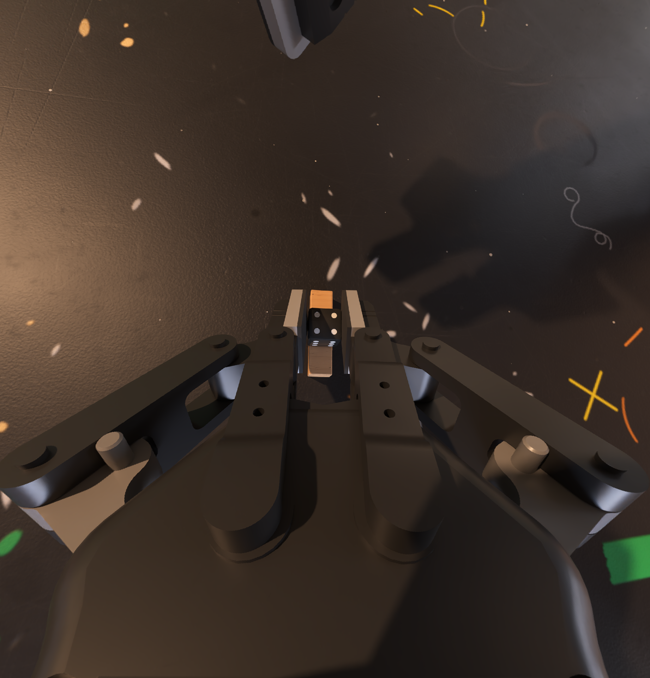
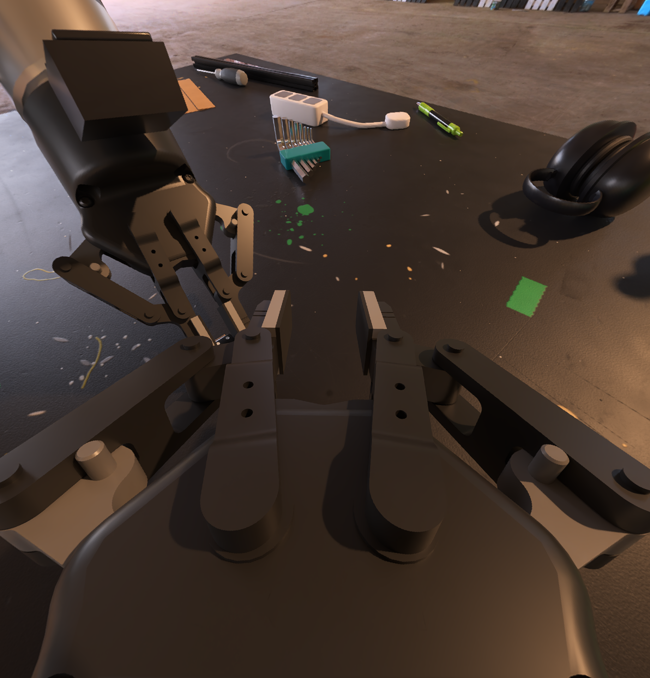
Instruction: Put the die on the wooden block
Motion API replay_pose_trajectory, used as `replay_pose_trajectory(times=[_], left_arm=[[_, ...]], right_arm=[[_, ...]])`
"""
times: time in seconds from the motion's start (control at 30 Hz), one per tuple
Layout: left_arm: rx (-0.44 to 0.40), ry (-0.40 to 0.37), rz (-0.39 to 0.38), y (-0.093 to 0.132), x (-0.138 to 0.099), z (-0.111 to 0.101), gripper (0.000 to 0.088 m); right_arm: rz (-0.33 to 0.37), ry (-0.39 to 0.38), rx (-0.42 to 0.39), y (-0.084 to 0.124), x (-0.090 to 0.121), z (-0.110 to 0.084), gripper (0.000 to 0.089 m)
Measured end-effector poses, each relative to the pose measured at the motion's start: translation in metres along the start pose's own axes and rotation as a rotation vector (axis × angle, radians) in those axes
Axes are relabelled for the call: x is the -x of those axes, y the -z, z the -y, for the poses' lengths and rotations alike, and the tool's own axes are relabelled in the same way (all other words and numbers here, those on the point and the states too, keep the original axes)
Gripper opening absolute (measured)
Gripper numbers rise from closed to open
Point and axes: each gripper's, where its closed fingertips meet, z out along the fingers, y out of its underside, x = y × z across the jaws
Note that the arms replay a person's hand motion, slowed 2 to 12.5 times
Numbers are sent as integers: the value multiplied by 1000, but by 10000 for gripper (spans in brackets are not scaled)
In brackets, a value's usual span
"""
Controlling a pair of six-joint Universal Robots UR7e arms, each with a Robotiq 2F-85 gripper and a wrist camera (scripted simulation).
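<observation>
In the left wrist view my left gripper [image 1: 323,323] points down, its jaws narrow around a black die [image 1: 324,323] with white pips. They look shut on it. A tan wooden block [image 1: 320,361] lies lengthwise right under the die and shows beyond it on both ends. I cannot tell whether die and block touch. In the right wrist view the left gripper [image 2: 221,330] hangs at the left, its tips and a bit of the die showing, the block hidden. My right gripper [image 2: 323,330] is open and empty just beside it; part of it shows at the top of the left wrist view [image 1: 298,25].
On the dark table [image 2: 408,330] farther off lie a teal hex-key set [image 2: 305,152], a white power strip [image 2: 298,102], a green pen [image 2: 439,119], black headphones [image 2: 602,172], a screwdriver [image 2: 232,76] and a black rail [image 2: 257,71]. A green tape patch [image 2: 526,296] lies right.
</observation>
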Motion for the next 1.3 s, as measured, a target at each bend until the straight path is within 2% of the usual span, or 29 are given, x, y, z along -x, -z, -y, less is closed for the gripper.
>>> replay_pose_trajectory(times=[0.37, 0.73, 1.3], left_arm=[[-13, 38, -39, -2, -4, -1, 368], [-21, 62, -52, 0, -5, -2, 410], [-72, 75, -27, 13, -4, 2, 417]], right_arm=[[28, 1, -1, -2, 9, 1, 322], [29, 61, 35, -6, 14, -5, 321], [-22, 209, 102, -11, 11, -12, 319]])
